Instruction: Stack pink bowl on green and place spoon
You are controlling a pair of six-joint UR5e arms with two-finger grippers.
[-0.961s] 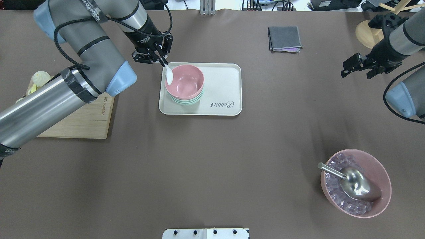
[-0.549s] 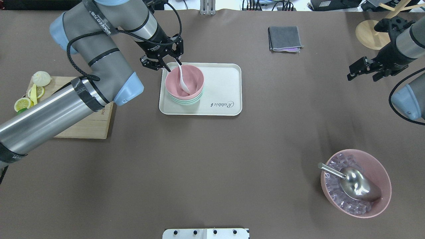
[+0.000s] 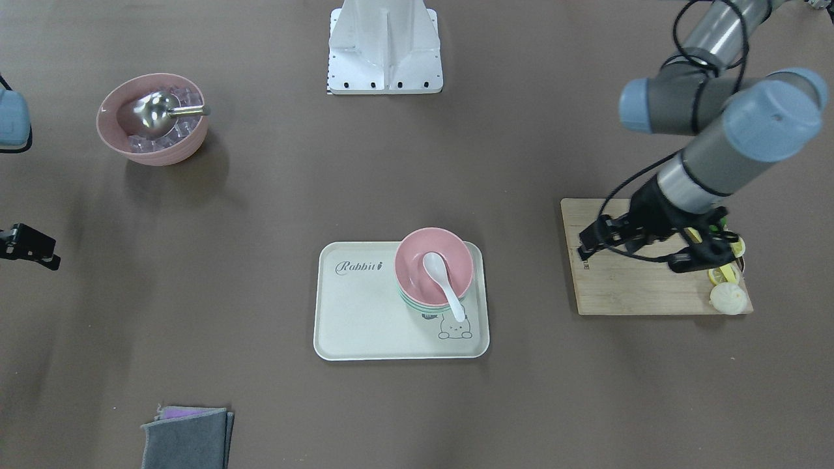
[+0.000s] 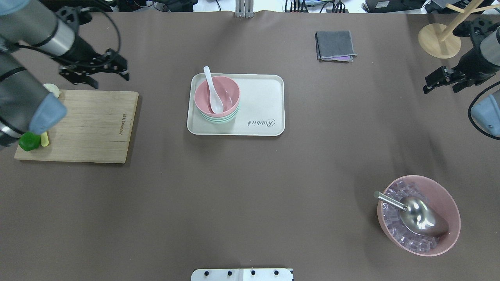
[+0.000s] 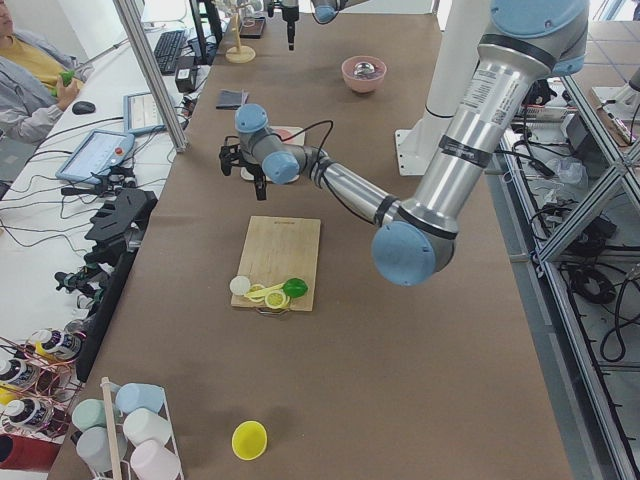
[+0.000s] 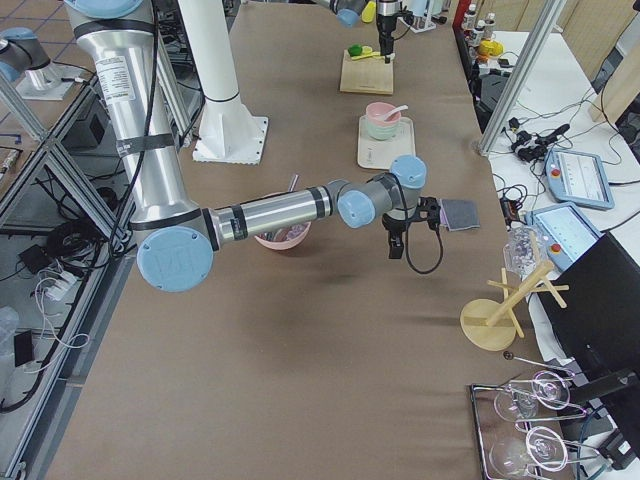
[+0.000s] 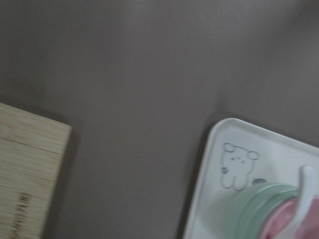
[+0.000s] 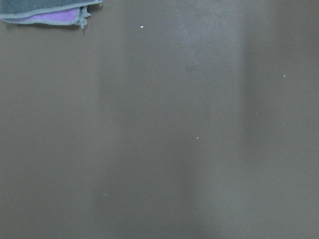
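The pink bowl (image 4: pixel 226 91) sits nested on the green bowl (image 4: pixel 218 118) at the left end of the cream tray (image 4: pixel 261 105). The white spoon (image 4: pixel 213 95) lies in the pink bowl, its handle leaning over the far-left rim. The stack also shows in the front view (image 3: pixel 449 260) and at the edge of the left wrist view (image 7: pixel 249 209). My left gripper (image 4: pixel 111 80) is open and empty, well to the left of the tray, above the far edge of the cutting board. My right gripper (image 4: pixel 440 88) is open and empty at the table's far right.
A wooden cutting board (image 4: pixel 86 125) with lemon slices, a lime and a bun lies at the left. A grey cloth (image 4: pixel 335 45) lies at the back. A pink bowl of ice (image 4: pixel 449 218) with a metal scoop stands front right. A wooden stand (image 4: pixel 439 39) is back right.
My left gripper let go of the spoon, which now rests in the pink bowl, and drew back left to the cutting board. My right gripper drifted further right.
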